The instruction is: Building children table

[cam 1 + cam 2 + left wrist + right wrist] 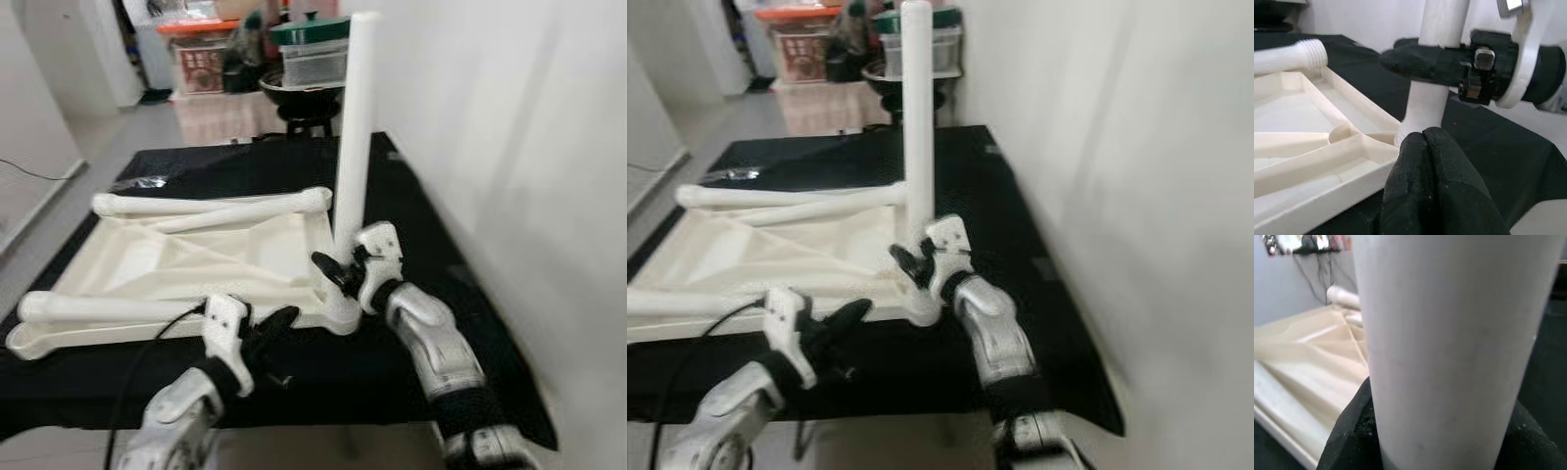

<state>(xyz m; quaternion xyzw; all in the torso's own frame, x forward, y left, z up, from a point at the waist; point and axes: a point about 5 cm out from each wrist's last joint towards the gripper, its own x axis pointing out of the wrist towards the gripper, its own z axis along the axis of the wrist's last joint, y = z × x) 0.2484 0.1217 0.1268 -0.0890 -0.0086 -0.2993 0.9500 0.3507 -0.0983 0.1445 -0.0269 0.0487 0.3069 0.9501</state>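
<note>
The white table leg (pixel 354 127) is standing upright at the upturned tabletop's (pixel 196 257) near right corner, the right gripper (pixel 343 266) pinching its base. The left gripper (pixel 279 328), fingers pressed together, is hovering at the tabletop's near edge.

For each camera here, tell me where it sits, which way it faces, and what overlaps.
Head stereo pair: looks forward and down at the tabletop; both arms show.
Left wrist: along the shut left end effector toward the upright leg.
Right wrist: against that leg, clamped by the right end effector.
Shared: all see the upright leg and tabletop.
</note>
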